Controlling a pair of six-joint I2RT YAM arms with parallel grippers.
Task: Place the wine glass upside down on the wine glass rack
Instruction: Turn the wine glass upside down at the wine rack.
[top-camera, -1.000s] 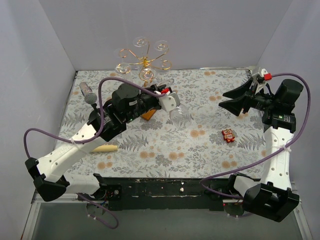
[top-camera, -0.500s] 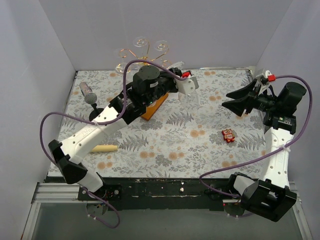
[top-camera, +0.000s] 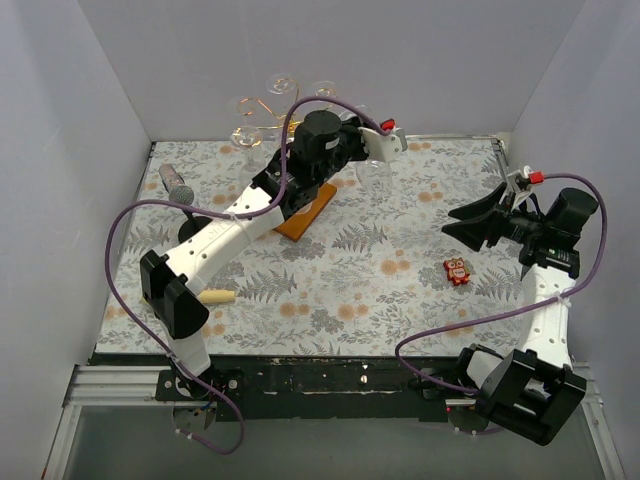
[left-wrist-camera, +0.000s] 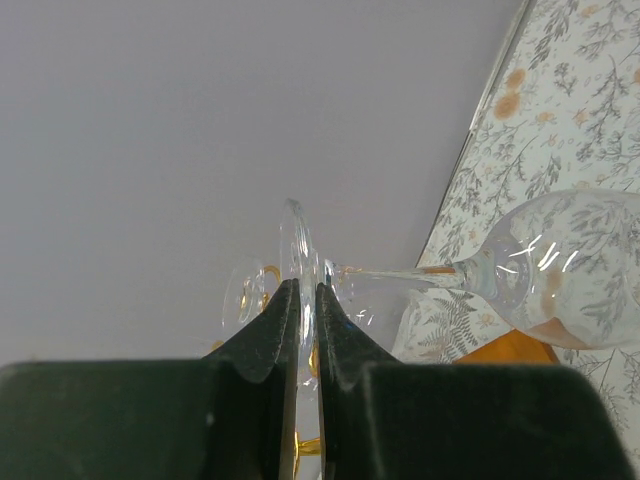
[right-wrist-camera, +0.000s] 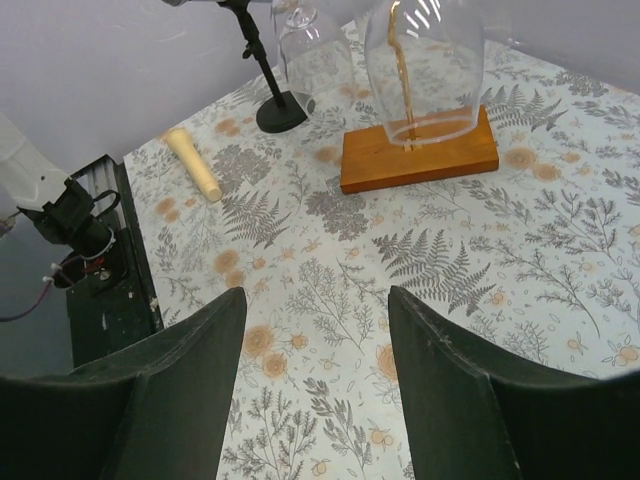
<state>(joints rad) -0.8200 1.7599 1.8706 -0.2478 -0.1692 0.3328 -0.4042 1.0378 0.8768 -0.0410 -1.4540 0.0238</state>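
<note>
The left gripper (left-wrist-camera: 305, 292) pinches the glass (left-wrist-camera: 560, 265) by its foot, stem lying sideways. The rack (top-camera: 280, 86) stands just left, slightly farther. The right gripper (right-wrist-camera: 317, 300) gapes empty, well apart.

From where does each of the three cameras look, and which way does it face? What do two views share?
Top external: above and behind the arms, looking down on the table; both arms show.
Left wrist: on the left arm, facing the back wall; the left gripper shows, shut on the foot of the wine glass.
Right wrist: on the right arm, facing left across the table; the open right gripper shows.
Shared: top external and right wrist both show the wine glass rack.
</note>
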